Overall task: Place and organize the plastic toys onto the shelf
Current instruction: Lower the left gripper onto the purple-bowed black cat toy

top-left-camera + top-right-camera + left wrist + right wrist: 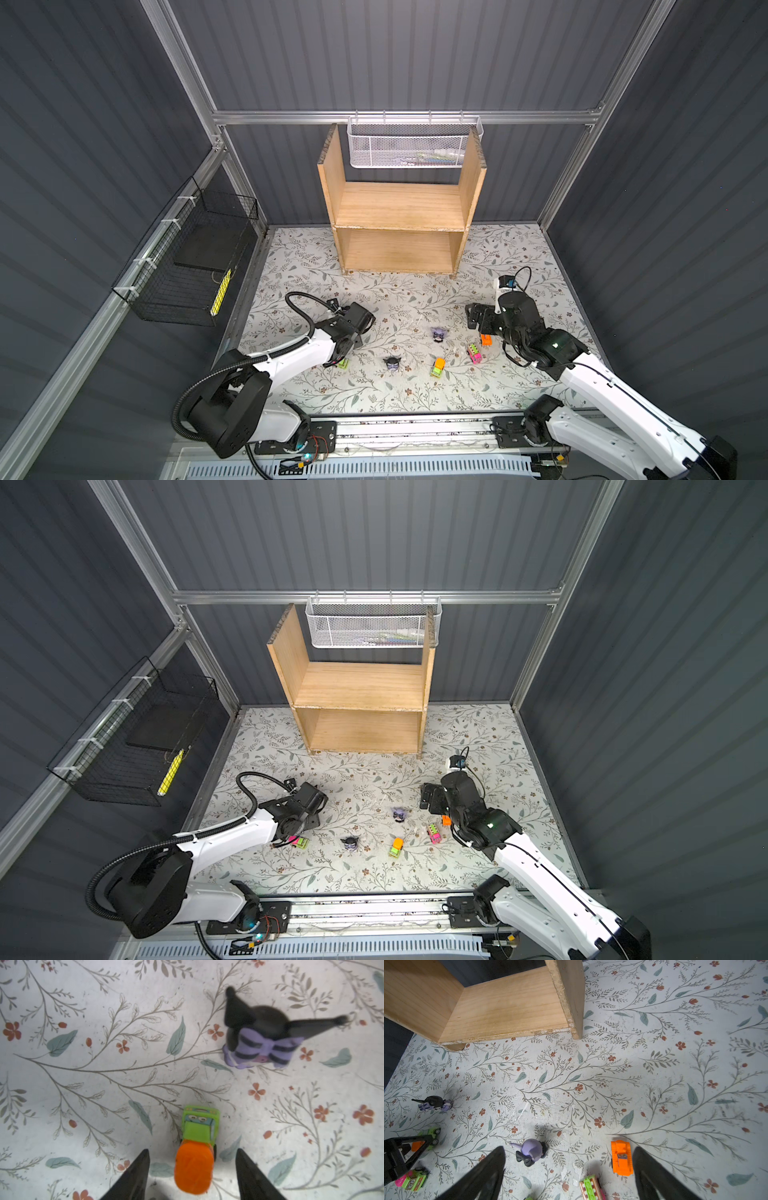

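The wooden shelf (399,208) (500,1005) stands at the back with both tiers bare. My left gripper (192,1149) (362,319) is open, its jaws either side of a green-and-orange car (195,1151) (426,1139) with gaps, and a purple-and-black figurine (259,1039) (433,1103) lies just beyond. A pink-and-lime car (343,363) sits by the left wrist. My right gripper (569,1148) (473,318) is open above an orange car (620,1157) (486,340). Nearby lie a figurine (531,1151) (438,333), a pink-green car (473,353), another figurine (392,363) and a green-orange car (437,368).
A white mesh basket (415,145) hangs on the back rail behind the shelf. A black wire basket (195,257) hangs on the left wall. The floral mat (407,303) lies between the toys and the shelf.
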Robot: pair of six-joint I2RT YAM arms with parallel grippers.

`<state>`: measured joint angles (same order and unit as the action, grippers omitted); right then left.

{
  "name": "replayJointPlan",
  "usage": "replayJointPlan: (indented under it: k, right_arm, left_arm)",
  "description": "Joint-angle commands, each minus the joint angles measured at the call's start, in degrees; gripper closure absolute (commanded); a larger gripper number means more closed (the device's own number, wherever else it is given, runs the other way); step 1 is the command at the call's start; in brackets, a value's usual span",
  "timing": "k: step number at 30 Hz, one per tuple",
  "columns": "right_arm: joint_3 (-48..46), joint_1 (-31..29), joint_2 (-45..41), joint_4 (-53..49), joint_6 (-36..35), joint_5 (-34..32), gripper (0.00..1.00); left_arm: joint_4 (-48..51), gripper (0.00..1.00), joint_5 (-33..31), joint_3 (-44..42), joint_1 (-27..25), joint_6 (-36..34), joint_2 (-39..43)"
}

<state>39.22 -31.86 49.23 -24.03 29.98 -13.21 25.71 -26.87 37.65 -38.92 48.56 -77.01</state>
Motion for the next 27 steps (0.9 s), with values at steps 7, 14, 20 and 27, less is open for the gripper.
replayJointPlan:
  k: [7,14,20,27]
  right_arm:
    - [0.3,0.2,-0.6,-1.6,0.1,0.0,0.06]
    - [0.8,0.3,-0.9,-1.7,0.2,0.3,0.05]
    - [0.7,0.3,-2.0,-2.6,0.1,-0.5,0.06]
    - [0.3,0.3,-3.2,-3.4,-0.6,-2.1,0.05]
  left_arm:
    - [6.2,0.25,0.7,3.5,-4.0,-0.3,3.4]
    - [8.3,0.2,-3.8,6.4,-4.7,-2.8,4.7]
    - [4.6,0.19,-5.4,11.0,-1.9,-8.7,-3.3]
    - [-4.1,0.19,-7.5,8.4,0.2,-12.2,-4.5]
